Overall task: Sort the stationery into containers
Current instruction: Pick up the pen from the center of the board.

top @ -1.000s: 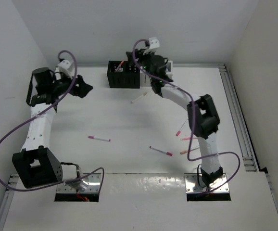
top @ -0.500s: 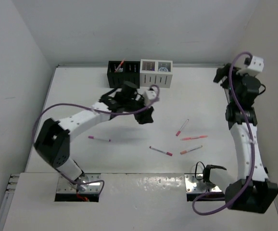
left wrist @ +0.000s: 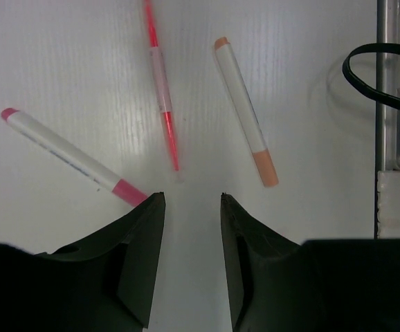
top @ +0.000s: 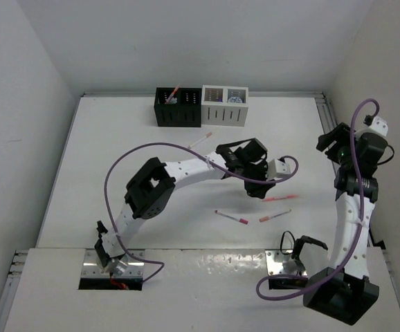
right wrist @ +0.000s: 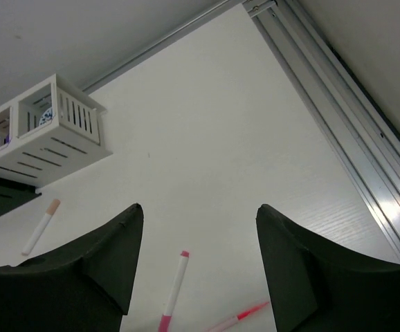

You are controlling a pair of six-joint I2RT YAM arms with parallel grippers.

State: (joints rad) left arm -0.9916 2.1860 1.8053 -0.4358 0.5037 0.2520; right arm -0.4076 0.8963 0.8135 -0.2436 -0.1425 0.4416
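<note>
My left gripper (top: 255, 189) is open and empty, low over the pens right of the table's middle. In the left wrist view it (left wrist: 192, 198) points at a thin red pen (left wrist: 162, 97). A pink-and-white marker (left wrist: 67, 156) lies below its left finger, and an orange-tipped pen (left wrist: 245, 111) lies to the right. From above I see the red pen (top: 279, 198), the pink marker (top: 231, 217) and the orange pen (top: 275, 216). Another orange-capped pen (top: 200, 140) lies near the black box (top: 178, 111). The white box (top: 225, 113) holds a round jar (top: 236, 98). My right gripper (top: 330, 143) is open, empty and raised.
A pink pen (top: 174, 93) stands in the black box. The right wrist view shows the white box (right wrist: 44, 142), a pink marker (right wrist: 174, 290) and a metal rail (right wrist: 338, 117) along the table's right edge. A black cable (left wrist: 376, 76) lies by the mount plate.
My left arm has swung right from the table's middle to the pens at the right. My right arm has dropped lower. The orange-capped pen near the black box is uncovered.
</note>
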